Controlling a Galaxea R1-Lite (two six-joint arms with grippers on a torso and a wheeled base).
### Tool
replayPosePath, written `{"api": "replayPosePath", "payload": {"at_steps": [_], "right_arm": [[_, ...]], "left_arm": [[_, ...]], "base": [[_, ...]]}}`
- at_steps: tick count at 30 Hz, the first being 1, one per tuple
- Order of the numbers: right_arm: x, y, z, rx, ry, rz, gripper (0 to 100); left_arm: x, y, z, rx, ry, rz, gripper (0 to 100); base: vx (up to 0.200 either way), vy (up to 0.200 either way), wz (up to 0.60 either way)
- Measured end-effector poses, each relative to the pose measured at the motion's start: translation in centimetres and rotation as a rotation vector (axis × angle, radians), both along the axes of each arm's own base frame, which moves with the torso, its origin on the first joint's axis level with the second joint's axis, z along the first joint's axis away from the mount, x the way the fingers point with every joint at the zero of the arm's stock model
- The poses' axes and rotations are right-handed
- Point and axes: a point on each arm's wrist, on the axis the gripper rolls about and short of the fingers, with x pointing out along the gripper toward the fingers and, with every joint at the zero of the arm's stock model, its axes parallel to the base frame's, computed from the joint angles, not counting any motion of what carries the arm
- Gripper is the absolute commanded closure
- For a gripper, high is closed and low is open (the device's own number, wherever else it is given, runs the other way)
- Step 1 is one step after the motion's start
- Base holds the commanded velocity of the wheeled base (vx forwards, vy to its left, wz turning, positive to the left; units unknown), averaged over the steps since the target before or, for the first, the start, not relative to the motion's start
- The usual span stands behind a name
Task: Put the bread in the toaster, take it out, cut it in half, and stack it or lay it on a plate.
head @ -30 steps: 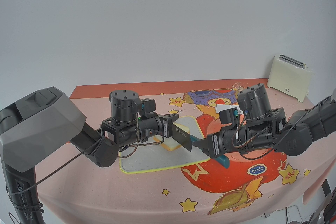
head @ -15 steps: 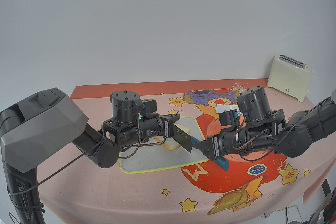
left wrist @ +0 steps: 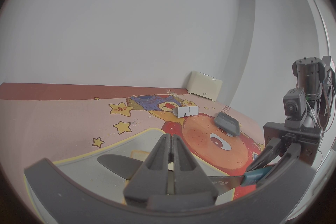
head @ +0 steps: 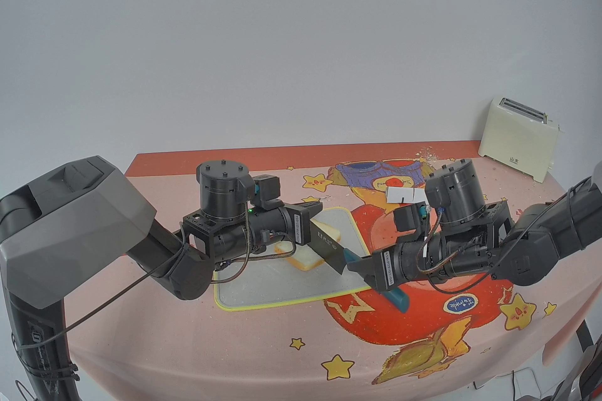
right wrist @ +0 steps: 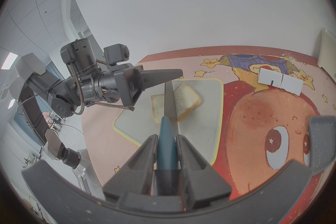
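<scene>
A slice of bread (head: 305,260) lies on the pale, yellow-rimmed cutting board (head: 269,286). My right gripper (head: 352,259) is shut on the teal handle of a knife (right wrist: 166,130). Its dark blade (right wrist: 170,102) lies across the middle of the bread (right wrist: 185,99). My left gripper (head: 317,209) is shut, its tips just over the far end of the blade (head: 329,249), with nothing held between them. From the left wrist, the shut fingers (left wrist: 163,151) hang over the blade (left wrist: 115,164) and the bread (left wrist: 140,155). The cream toaster (head: 519,138) stands at the table's far right corner.
A white card (head: 405,194) lies behind the right arm. A grey ridged object (left wrist: 227,123) sits on the cloth right of the board. Crumbs are scattered near the toaster (left wrist: 204,85). The front of the table is free.
The right arm has sunk a little and tilted, bringing the knife handle lower. The left gripper has barely shifted and stays shut over the blade.
</scene>
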Motion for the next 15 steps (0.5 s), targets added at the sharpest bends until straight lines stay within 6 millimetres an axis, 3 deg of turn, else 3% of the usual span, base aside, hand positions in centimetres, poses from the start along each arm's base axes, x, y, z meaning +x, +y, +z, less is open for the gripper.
{"api": "replayPosePath", "payload": {"at_steps": [15], "right_arm": [[0.5, 0.4, 1.1, 0.026, -0.032, 0.001, 100]], "left_arm": [[0.0, -0.1, -0.5, 0.006, 0.009, -0.001, 100]], "base": [[0.000, 0.000, 0.00]]}}
